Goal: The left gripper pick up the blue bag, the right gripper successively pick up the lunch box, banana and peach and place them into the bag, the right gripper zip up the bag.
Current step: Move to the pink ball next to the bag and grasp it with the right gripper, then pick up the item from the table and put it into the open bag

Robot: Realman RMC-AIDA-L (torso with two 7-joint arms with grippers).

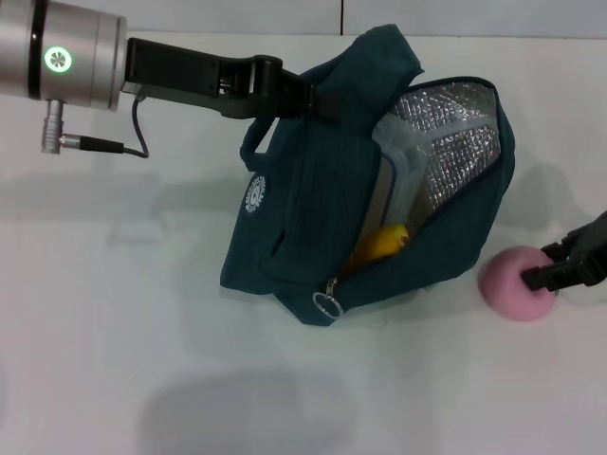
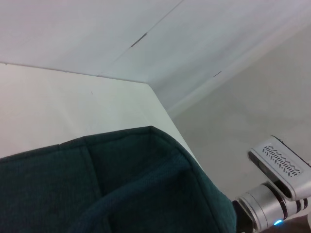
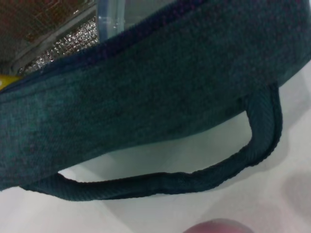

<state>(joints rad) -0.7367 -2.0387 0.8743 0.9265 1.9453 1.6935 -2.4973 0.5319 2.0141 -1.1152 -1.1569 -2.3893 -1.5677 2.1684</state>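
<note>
The blue bag stands open on the white table, foil lining showing. My left gripper is shut on its top fabric by a handle; the left wrist view shows the bag's fabric and the table. Inside the bag lie the lunch box and the banana. The peach rests on the table to the right of the bag. My right gripper is part open at the peach's right side. The right wrist view shows the bag's wall, a loop handle and the peach's top.
The zipper's ring pull hangs at the bag's near corner. White table spreads to the left and in front of the bag. A silver robot part shows in the left wrist view beyond the table's edge.
</note>
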